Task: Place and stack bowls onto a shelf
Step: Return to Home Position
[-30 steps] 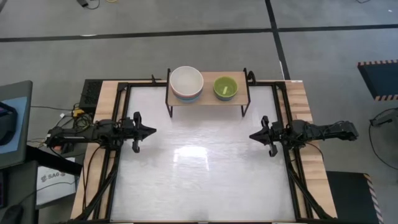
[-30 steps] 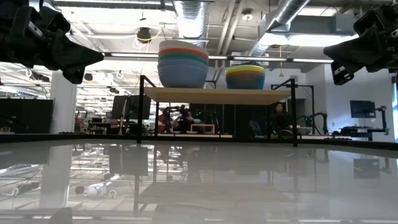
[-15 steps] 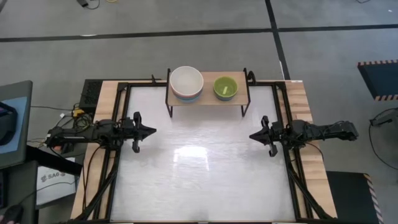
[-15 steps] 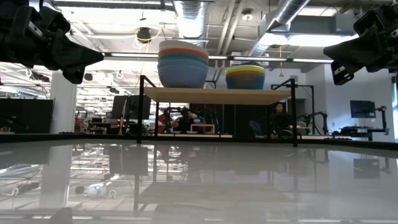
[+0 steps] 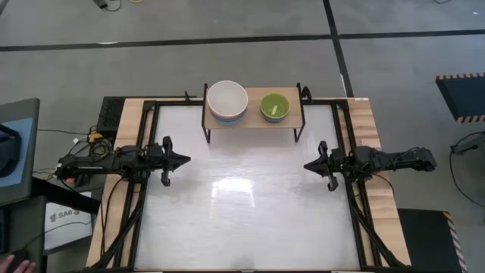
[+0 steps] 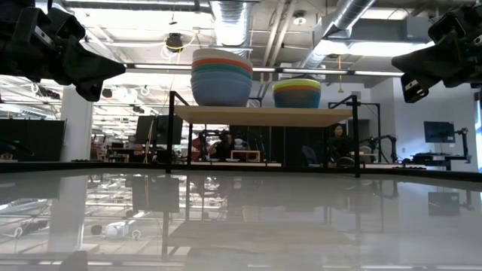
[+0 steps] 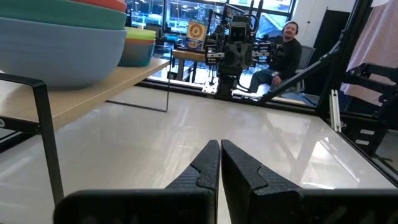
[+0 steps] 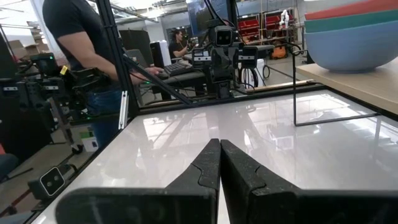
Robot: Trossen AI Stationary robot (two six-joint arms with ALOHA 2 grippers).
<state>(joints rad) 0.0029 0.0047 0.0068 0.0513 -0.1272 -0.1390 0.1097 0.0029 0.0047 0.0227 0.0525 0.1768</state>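
Two stacks of bowls stand on the shelf (image 5: 254,121) at the table's far edge. The larger stack (image 5: 227,101) has a white bowl on top; in the low view the larger stack (image 6: 221,77) shows white, red, teal and blue. The smaller stack (image 5: 274,107) has a lime green bowl on top and, in the low view (image 6: 297,93), yellow and cyan layers. My left gripper (image 5: 186,159) is shut at the table's left side, above the surface. My right gripper (image 5: 307,166) is shut at the right side. Neither holds anything.
The white tabletop (image 5: 250,205) lies between the two arms, with a black frame along its edges. The shelf's thin black legs (image 6: 170,132) stand on the table's far part. People sit and stand in the room beyond the table (image 8: 81,50).
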